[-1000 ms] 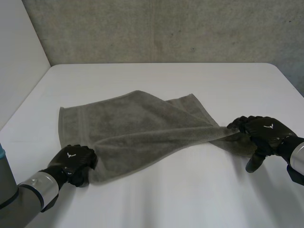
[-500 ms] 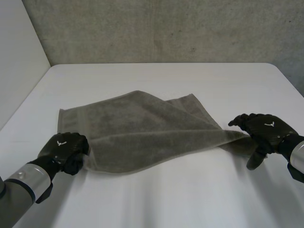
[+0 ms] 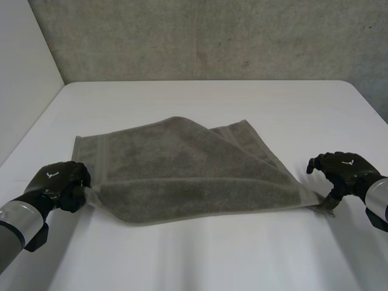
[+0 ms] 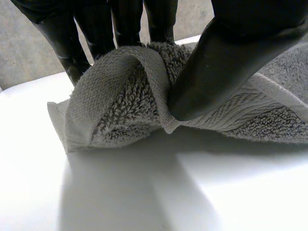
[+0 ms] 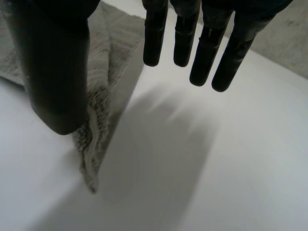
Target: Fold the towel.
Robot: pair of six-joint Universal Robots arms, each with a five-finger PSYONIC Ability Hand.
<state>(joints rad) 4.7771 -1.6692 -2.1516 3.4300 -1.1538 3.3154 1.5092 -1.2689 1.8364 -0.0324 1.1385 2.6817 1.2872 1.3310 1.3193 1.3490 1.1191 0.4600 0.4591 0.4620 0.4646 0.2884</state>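
Nearest the camera, the left hand [image 3: 57,182] is held a little above the worktop [image 3: 200,254] at the near left corner of the towel [image 3: 188,170]. In its wrist view the thumb bears down on a bunched fold of terry while the fingers [image 4: 122,21] curl in behind it, so that corner is firmly pinched.

Over on the other side, the right hand [image 3: 342,170] is at the near right corner. Its fingers [image 5: 185,33] are straight, spread and clear of the cloth. The thumb comes down right at the tip of the corner, which lies flat on the worktop, though I cannot tell whether it is actually touching. That hand is open and has hold of nothing.

Between the two hands the towel's near edge bows toward the camera. Further back, the grey towel is spread out in the middle of the worktop, with an upper layer lying slantwise over the lower one. The lower layer's banded far right corner peeks out from under it. Beyond that there is bare white worktop, then a grey wall [image 3: 212,36].
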